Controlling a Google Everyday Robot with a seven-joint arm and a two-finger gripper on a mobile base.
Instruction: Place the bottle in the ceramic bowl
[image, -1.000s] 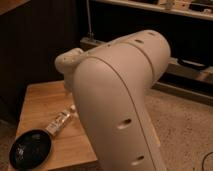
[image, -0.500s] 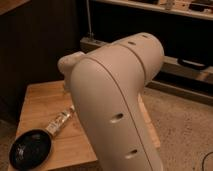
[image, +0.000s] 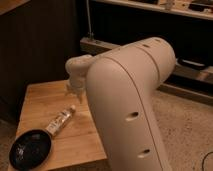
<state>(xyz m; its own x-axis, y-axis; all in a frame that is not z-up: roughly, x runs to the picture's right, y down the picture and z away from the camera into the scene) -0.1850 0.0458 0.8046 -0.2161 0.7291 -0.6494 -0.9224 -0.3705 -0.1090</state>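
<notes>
Dark shelves (image: 150, 20) fill the background above a speckled floor (image: 192, 125). Up front, a bulky white arm (image: 130, 100) covers much of the wooden table (image: 42, 97). The black bowl (image: 30, 149) sits at the table's near left corner. The bottle (image: 61, 120) lies on its side just beside the bowl's rim. The gripper (image: 75, 93) hangs above the bottle's cap, jaws apart, holding nothing.

Indoor work area, lab or office type, can't tell which. Speckled hard floor (image: 187, 125) at 4 o'clock. Dark shelving (image: 145, 25) with a metal rail (image: 100, 46) from 12 to 2 o'clock. Light wooden table (image: 42, 97) at 8 o'clock. White robot arm (image: 130, 100) at centre. The gripper (image: 75, 94) is above the table at 9 o'clock, fingers apart.
</notes>
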